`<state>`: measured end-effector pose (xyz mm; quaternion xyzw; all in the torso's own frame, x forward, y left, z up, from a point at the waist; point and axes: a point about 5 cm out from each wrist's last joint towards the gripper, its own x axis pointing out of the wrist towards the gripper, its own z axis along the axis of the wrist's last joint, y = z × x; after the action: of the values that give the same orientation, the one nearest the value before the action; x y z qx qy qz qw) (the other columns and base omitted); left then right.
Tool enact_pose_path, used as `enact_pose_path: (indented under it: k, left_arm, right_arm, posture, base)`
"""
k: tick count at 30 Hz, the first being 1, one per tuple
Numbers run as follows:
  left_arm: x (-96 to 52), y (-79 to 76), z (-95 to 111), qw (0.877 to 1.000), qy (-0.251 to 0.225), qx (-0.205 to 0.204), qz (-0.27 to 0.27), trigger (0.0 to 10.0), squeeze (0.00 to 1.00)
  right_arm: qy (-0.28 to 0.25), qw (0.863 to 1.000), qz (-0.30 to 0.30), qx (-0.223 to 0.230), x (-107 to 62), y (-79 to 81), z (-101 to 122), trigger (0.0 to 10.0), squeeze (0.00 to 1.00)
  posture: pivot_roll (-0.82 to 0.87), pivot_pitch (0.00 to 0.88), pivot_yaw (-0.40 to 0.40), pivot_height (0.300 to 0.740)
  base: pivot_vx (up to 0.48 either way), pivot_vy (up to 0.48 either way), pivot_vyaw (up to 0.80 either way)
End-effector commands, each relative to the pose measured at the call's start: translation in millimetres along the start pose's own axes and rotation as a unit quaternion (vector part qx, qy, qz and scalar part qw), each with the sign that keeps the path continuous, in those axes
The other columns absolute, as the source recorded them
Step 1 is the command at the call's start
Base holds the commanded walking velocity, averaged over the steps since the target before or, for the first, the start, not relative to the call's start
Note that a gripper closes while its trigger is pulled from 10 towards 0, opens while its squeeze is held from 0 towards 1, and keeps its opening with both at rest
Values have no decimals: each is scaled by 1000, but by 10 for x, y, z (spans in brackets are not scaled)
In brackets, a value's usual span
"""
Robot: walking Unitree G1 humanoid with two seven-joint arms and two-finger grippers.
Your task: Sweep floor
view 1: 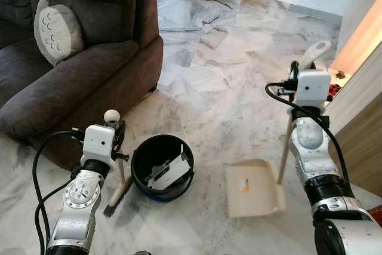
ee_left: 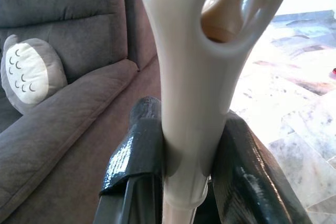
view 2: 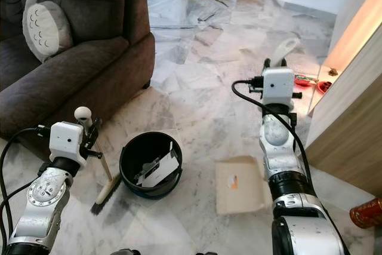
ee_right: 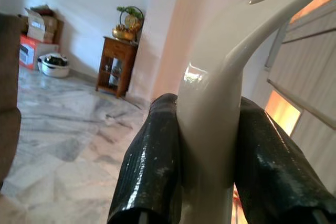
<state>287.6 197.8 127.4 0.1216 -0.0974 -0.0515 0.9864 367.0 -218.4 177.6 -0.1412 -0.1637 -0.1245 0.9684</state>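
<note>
A cream long-handled broom [view 1: 118, 174] is pinched by the left tool [ee_left: 181, 171], and a cream long-handled plastic dustpan [view 1: 253, 186] on the marble floor [view 1: 209, 88] by the right tool [ee_right: 207, 171], beside a black round bucket [view 1: 162, 166].

Left arm [view 1: 80, 198]: silver jointed segments, round joint cap with screws, white boxy wrist module, looping black cable. Right arm [view 1: 316, 165]: same silver build, black band, white module, black cable. Grippers: left gripper [ee_left: 184, 177], right gripper [ee_right: 205, 166], each with two long, glossy, ribbed black fingers [ee_left: 134, 156].
</note>
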Motion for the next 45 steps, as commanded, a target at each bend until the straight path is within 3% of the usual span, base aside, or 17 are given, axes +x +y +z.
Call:
enact_pose_path:
  k: [1,3,8,12,17,32,45]
  left_arm:
    - [8,-66,86,999,-30,-16,-9,10000,0]
    - [-3,-74,57,999,-23,-34,3,10000,0]
    - [-12,-87,50,999,-24,-36,5,10000,0]
    - [-6,-129,45,999,-21,-46,16,10000,0]
    - [-14,-151,36,998,-20,-49,21,10000,0]
    - [-27,-154,54,998,-24,-49,29,10000,0]
    - [-2,-128,38,998,-25,-46,28,10000,0]
  right_arm:
    - [-10,999,7,32,-7,17,20,10000,0]
    - [22,995,45,91,-74,144,-80,10000,0]
    - [18,995,43,91,-115,169,-96,10000,0]
    - [38,988,63,132,-172,256,-156,10000,0]
    - [39,985,80,149,-201,338,-150,10000,0]
    - [30,985,81,152,-157,310,-106,10000,0]
    - [25,984,85,156,-143,349,-74,10000,0]
  posture:
    - [179,114,-34,740]
    - [177,120,-34,740]
    - [172,129,-36,740]
    - [170,137,-37,740]
    - [166,149,-39,740]
    - [157,160,-39,740]
    - [145,108,-32,740]
  base:
    - [0,0,0]
    - [0,0,0]
    - [0,0,0]
    - [0,0,0]
    - [0,0,0]
    - [0,0,0]
    - [0,0,0]
